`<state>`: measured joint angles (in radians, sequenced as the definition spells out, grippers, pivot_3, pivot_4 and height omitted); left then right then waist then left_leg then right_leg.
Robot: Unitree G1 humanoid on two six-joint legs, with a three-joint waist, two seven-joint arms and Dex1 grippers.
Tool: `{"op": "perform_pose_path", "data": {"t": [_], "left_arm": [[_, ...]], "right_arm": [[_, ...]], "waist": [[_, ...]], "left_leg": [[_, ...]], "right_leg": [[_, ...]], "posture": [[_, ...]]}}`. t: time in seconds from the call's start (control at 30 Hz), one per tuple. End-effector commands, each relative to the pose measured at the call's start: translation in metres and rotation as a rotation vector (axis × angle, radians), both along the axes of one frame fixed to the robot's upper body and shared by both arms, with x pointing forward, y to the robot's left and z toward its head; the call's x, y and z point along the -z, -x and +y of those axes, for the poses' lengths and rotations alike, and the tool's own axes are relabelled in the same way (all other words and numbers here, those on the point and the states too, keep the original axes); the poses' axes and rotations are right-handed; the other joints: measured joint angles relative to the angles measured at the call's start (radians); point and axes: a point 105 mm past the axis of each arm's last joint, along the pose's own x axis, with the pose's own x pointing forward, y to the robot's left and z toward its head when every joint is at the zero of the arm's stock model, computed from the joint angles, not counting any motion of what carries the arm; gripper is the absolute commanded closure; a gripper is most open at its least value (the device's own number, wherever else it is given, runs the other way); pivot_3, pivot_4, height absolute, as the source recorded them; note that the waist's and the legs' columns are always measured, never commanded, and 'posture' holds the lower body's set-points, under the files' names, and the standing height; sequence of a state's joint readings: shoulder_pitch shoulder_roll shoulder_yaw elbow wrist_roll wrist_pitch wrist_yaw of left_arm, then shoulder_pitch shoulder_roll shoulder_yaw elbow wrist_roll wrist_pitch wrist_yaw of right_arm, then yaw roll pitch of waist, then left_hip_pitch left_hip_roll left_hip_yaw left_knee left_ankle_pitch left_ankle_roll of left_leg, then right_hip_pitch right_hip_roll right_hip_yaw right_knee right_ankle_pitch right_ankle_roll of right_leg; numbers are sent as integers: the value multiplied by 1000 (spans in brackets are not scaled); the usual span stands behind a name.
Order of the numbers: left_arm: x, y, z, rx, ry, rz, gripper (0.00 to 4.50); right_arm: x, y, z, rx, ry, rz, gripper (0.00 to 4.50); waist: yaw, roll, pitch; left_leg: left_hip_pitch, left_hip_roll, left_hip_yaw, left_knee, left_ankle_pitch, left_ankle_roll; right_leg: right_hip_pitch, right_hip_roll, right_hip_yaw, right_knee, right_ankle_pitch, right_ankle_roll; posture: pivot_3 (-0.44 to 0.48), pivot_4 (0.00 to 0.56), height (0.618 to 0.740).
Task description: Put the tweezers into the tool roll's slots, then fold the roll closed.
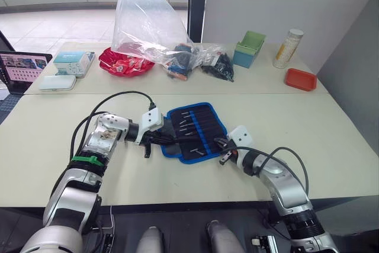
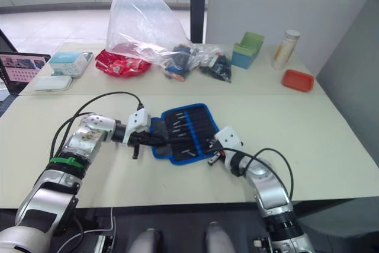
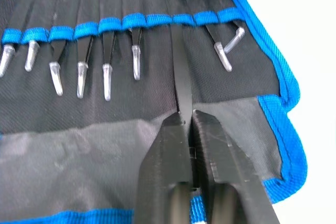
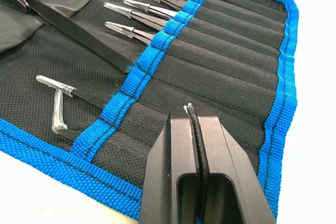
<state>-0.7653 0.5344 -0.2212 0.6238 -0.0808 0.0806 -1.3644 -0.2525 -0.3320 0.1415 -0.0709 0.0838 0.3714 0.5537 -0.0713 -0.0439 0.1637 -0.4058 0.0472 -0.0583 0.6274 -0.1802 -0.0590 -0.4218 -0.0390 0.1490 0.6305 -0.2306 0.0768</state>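
On table, blue-edged tool roll (image 1: 195,131) open, tweezers (image 3: 107,61) slotted

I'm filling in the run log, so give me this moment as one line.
phase: slotting | left gripper: shut on tweezers, feeding it into tool roll | right gripper: shut, over roll's edge | roll: open, unfolded
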Motion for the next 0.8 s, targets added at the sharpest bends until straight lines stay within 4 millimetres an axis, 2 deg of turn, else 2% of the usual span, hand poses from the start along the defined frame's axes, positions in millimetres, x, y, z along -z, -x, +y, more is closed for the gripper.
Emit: {"op": "perform_pose_path", "data": {"t": [0.03,0.37,0.57,0.8], "left_arm": [[-4,-2,-3,16,-18,-16,4482],[-9,-4,-12,-2,36,-4,4482],[-13,-10,-2,-45,5,-21,4482],[-16,-14,-2,-54,-8,-35,4482]], "right_arm": [[14,3,-3,15,11,51,4500],[15,4,-3,14,11,54,4500],[16,5,-4,12,13,56,4500],[14,2,0,2,12,54,4500]], "waist": [[0,0,0],[0,0,0],[0,0,0],[-1,0,0]], "left_leg": [[0,0,0,0,0,0],[0,0,0,0,0,0],[0,0,0,0,0,0],[0,0,0,0,0,0]], "right_leg": [[0,0,0,0,0,0],[0,0,0,0,0,0],[0,0,0,0,0,0],[0,0,0,0,0,0]], "posture": [[0,150,733],[0,150,733],[0,150,733],[0,150,733]]}}
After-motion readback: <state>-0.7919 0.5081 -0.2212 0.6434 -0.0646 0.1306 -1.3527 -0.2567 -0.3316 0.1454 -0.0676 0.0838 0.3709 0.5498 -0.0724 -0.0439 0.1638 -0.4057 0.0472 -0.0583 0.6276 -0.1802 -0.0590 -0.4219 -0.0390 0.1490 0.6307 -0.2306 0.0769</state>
